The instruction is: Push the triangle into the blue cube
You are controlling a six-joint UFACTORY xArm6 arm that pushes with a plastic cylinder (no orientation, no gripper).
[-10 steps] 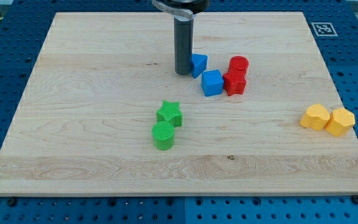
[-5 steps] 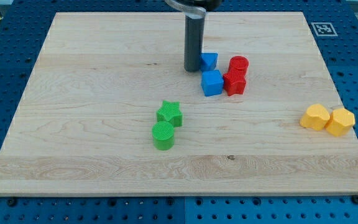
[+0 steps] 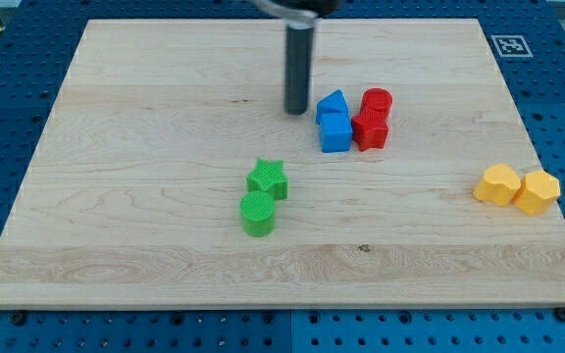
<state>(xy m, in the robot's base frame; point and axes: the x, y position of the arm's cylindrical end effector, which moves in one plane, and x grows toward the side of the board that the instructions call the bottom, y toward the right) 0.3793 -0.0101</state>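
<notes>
The rod stands upright, my tip [image 3: 295, 111] on the surface [image 3: 145, 235], just left of the blue triangle [image 3: 332, 104], holding nothing. The triangle touches the blue cube [image 3: 335, 132] below.

Bright, even light, soft short shadows; only the rod [image 3: 297, 59] looks motion-blurred.

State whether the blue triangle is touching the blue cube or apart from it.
Touching: the blue triangle sits against the blue cube, no gap showing.
</notes>
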